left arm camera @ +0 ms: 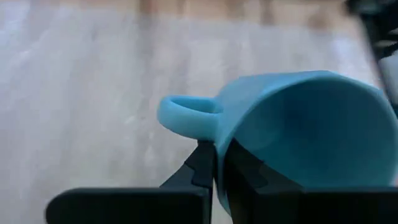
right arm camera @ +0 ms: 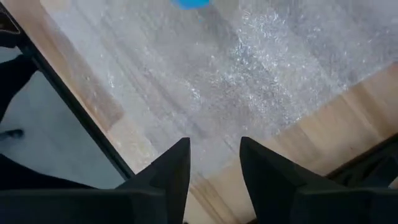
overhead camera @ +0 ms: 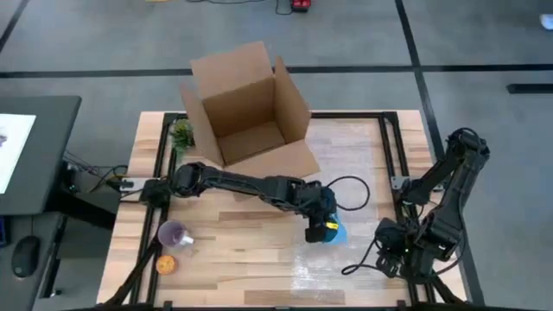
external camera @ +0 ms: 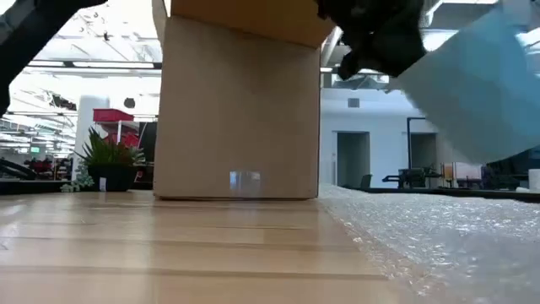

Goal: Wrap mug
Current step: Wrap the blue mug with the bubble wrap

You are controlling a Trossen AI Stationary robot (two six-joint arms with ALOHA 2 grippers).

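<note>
Left arm stretched long across the table (overhead camera: 225,250) from its base on the left edge, elbow near the cardboard box (overhead camera: 246,108), wrist bent down at the far end. The left gripper (overhead camera: 323,226) has the blue mug (overhead camera: 333,231) — in the left wrist view the two dark fingers (left arm camera: 202,167) pinch the mug's wall just beside the handle (left arm camera: 186,116), one finger outside and one inside the rim, closed tight on it. The mug (left arm camera: 305,143) is tipped on its side in that grip, its open mouth facing the wrist camera. From the low view it hangs clear of the surface, a pale blue shape (external camera: 481,89) under the dark gripper body, above the bubble wrap (external camera: 439,232).

That sheet of bubble wrap (overhead camera: 354,186) lies flat under and beyond the gripper, spreading toward the right side of the table. The box stands open behind the left arm, its flaps sticking out well above the wood. Back toward the left arm's base sit a small green plant (overhead camera: 181,134), a purple cup (overhead camera: 175,235) and, just beside it, an orange round thing (overhead camera: 165,265) — all well apart from the mug.

Right arm folded at the table's right edge, right gripper (right arm camera: 214,163) pointing down over the near corner of the bubble wrap (right arm camera: 249,81), fingers parted with nothing between them
</note>
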